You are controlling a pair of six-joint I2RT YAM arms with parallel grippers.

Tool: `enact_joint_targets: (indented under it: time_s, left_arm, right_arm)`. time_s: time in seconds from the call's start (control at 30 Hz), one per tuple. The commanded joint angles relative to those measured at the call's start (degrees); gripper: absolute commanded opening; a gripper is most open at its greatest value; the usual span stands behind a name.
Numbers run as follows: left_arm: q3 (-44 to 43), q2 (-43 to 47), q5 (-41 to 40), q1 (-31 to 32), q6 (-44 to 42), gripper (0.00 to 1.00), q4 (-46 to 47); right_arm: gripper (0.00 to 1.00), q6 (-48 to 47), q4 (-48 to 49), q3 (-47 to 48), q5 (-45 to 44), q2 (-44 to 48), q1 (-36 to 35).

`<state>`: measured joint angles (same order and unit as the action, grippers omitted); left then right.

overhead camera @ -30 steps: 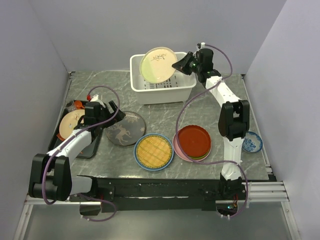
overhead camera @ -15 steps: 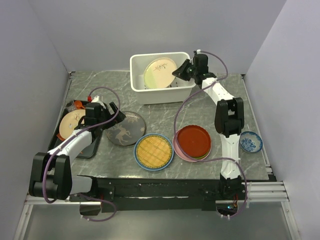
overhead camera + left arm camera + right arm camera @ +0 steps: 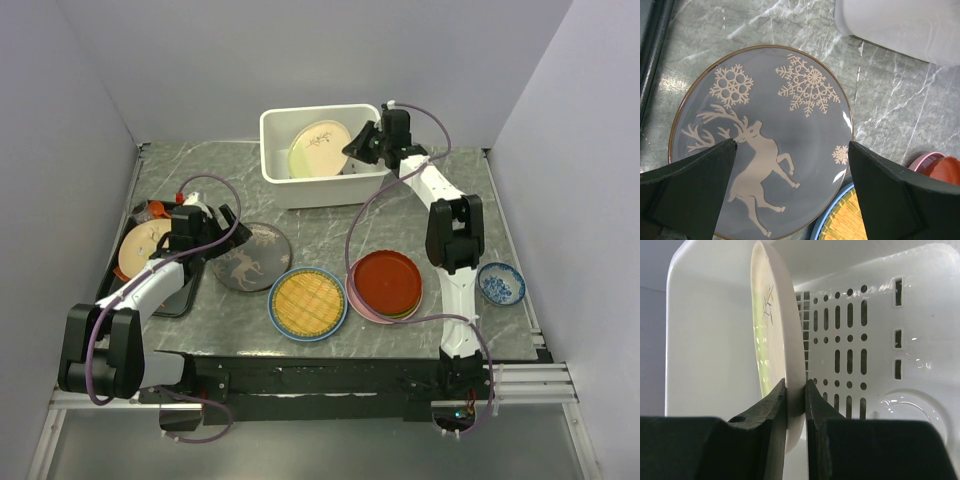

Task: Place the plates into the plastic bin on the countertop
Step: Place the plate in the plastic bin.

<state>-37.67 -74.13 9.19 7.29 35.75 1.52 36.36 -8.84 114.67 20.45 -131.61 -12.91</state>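
From the right side, the right gripper (image 3: 358,148) pinches the rim of the round cream plate with a leaf sprig (image 3: 318,148). The plate stands on its edge inside the white plastic bin (image 3: 320,190) on the dark grey marble countertop (image 3: 330,225). The left gripper (image 3: 213,222) hangs wide open. In the left wrist view, the round grey plate with a deer (image 3: 765,140) lies flat under the spread fingers (image 3: 700,185), untouched, and a yellow woven disc (image 3: 845,220) sits just beside the right one. In the right wrist view, the fingers squeeze the cream plate, with the bin's holed floor just past them. If they let go now, the plate could flop over and bang or crack. The near bin wall could also catch the gripper.
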Motion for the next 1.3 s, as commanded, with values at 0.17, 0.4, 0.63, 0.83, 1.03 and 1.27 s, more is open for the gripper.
enact_joint_targets:
  time_s: [0.17, 0.4, 0.63, 0.83, 1.03, 1.27]
  left_arm:
    - [-0.2, -0.9, 0.7, 0.2, -0.4, 0.99, 2.2]
    - [-0.5, -1.4, 0.8, 0.3, -0.6, 0.99, 2.1]
    - [-1.0, -1.6, 0.3, 0.2, -0.9, 0.99, 1.4]
    - [-1.5, -1.7, 0.2, 0.2, -1.3, 0.99, 1.0]
    - [-2.2, -2.1, -0.7, 0.2, -1.9, 0.99, 0.1]
    - [-2.7, -2.3, -0.6, 0.2, -2.1, 0.99, -0.3]
  right_arm:
    - [0.05, -0.6, 5.1, 7.5, 0.9, 0.0, -0.6]
    - [0.08, -1.2, 3.5, 8.7, 1.2, -1.3, -0.6]
    - [0.13, -2.1, 1.2, 9.6, 0.8, -2.2, -0.6]
    - [0.26, -2.3, 0.5, 8.7, -0.1, -2.0, -0.7]
    - [0.39, -2.9, -0.8, 9.0, -1.0, -2.4, -0.5]
    - [0.5, -3.0, -1.7, 8.6, -1.4, -2.9, -0.5]
